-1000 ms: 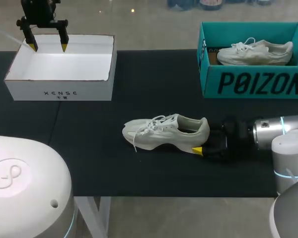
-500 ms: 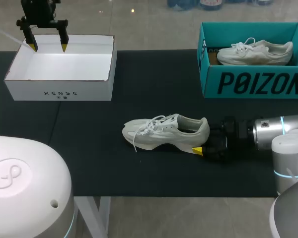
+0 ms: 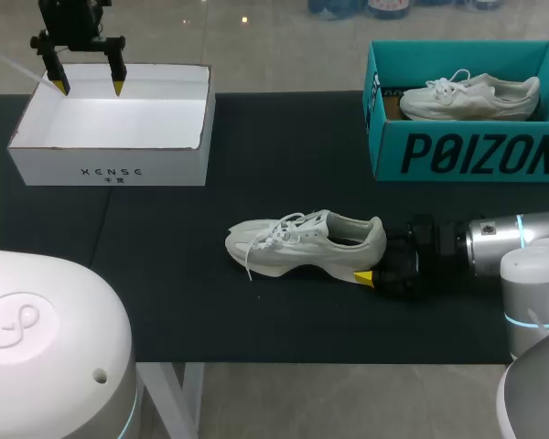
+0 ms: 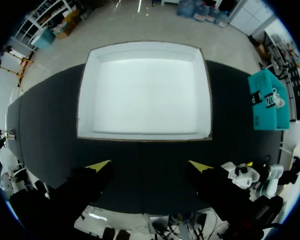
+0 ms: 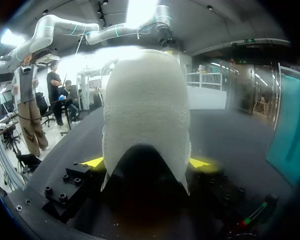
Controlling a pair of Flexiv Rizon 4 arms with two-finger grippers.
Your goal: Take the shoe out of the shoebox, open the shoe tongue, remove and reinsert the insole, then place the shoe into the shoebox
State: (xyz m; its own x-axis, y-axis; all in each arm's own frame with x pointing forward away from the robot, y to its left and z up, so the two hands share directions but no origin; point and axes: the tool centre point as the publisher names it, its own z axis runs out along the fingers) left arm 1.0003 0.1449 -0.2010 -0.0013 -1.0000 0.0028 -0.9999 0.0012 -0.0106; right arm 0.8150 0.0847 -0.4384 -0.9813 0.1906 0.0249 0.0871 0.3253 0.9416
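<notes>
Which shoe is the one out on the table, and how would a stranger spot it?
On the black table, look near the middle, nearer the robot than the teal shoebox. The white sneaker stands there directly on the tabletop, its heel in the right gripper; the other sneaker lies inside the shoebox.

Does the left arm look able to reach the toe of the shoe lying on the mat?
Probably yes: the left gripper hangs open above the white box, nothing stands between it and the shoe, and the right gripper sits at the heel only.
</notes>
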